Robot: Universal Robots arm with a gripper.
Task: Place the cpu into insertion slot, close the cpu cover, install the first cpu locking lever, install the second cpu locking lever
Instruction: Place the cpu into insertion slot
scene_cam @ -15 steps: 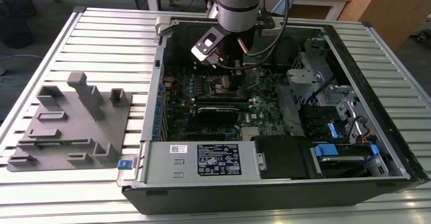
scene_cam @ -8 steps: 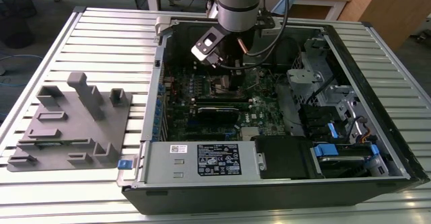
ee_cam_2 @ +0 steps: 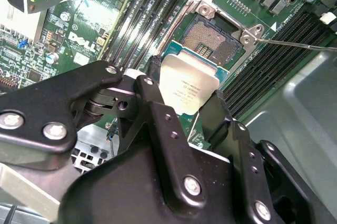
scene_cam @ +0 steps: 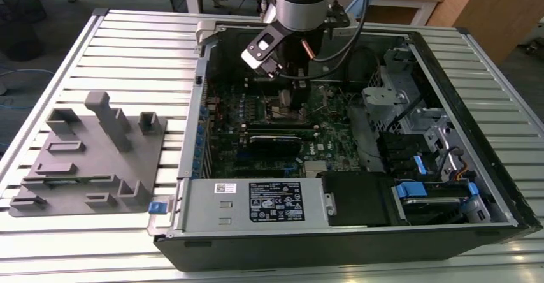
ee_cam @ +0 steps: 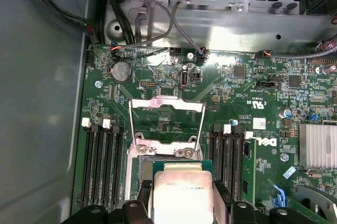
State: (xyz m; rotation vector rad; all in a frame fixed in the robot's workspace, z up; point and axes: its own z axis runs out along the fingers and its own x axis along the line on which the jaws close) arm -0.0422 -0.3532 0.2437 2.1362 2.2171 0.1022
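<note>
While the gripper [ee_cam_2: 183, 84] is clamping the cpu [ee_cam_2: 189, 91], the computer case [scene_cam: 340, 248] is lying open.
Insertion slot [ee_cam_2: 211, 37] is sitting bare, cpu cover [ee_cam: 166, 106] standing open, memory slots [ee_cam: 102, 166] flanking.

A grey plastic block [scene_cam: 89, 162] sits on the striped metal table [scene_cam: 144, 34], just beside the open computer case [scene_cam: 340, 252]. A round silver battery [ee_cam: 121, 71] sits on the green board [ee_cam: 231, 93].

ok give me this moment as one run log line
gripper: shut on cpu | cpu: held over edge of insertion slot, not seated | insertion slot: empty, contacts bare | cpu cover: open
</note>
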